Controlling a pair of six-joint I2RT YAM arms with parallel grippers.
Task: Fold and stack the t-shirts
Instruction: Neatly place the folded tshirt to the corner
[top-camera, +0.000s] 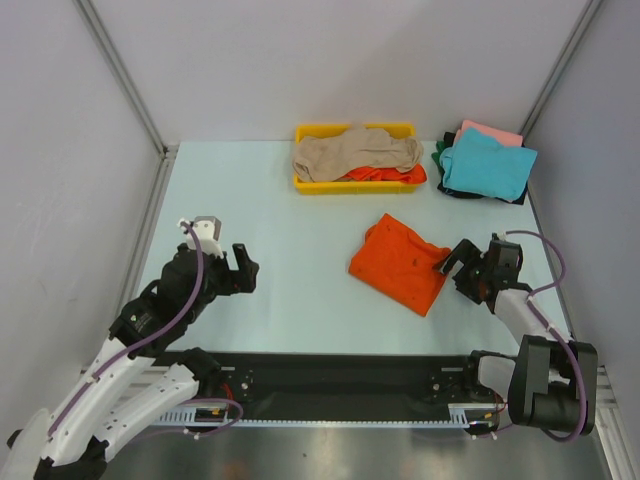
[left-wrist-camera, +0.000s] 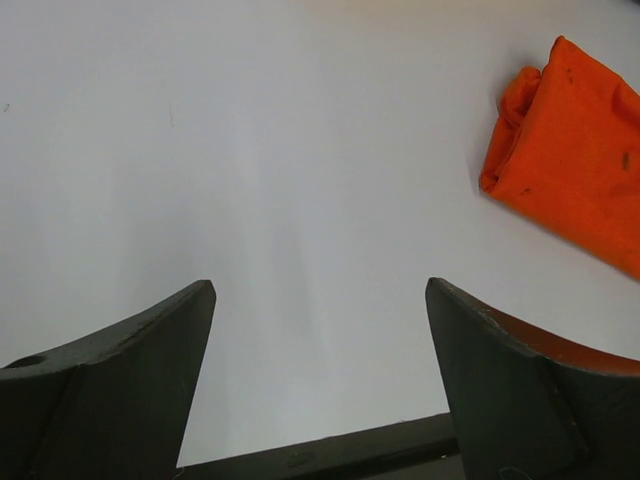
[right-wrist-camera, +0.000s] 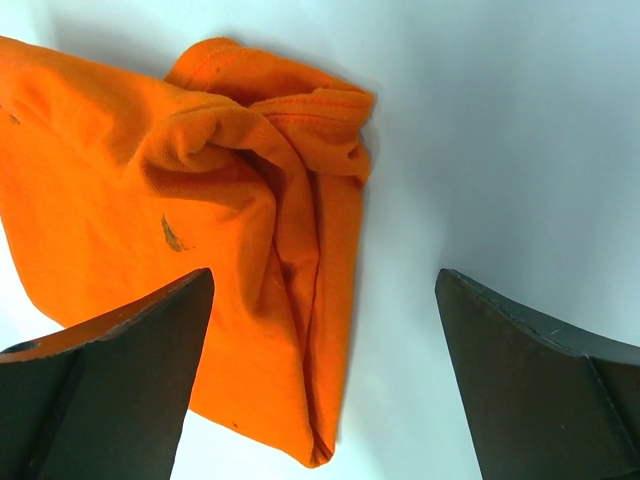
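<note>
A folded bright orange t-shirt (top-camera: 400, 262) lies on the table right of centre. My right gripper (top-camera: 457, 268) is open at the shirt's right edge, holding nothing. In the right wrist view the bunched edge of the orange t-shirt (right-wrist-camera: 200, 180) lies under and between the open fingers of the right gripper (right-wrist-camera: 325, 273), nearer the left one. My left gripper (top-camera: 244, 270) is open over bare table at the left, well away from the shirt. The left wrist view has the left gripper (left-wrist-camera: 320, 285) empty and the orange t-shirt (left-wrist-camera: 575, 150) at the far right.
A yellow tray (top-camera: 310, 131) at the back holds a beige t-shirt (top-camera: 355, 153) over more orange cloth (top-camera: 385, 176). At the back right sits a pile with a teal t-shirt (top-camera: 487, 165) on pink (top-camera: 492, 132) and dark green (top-camera: 440, 158) ones. Grey walls close in both sides.
</note>
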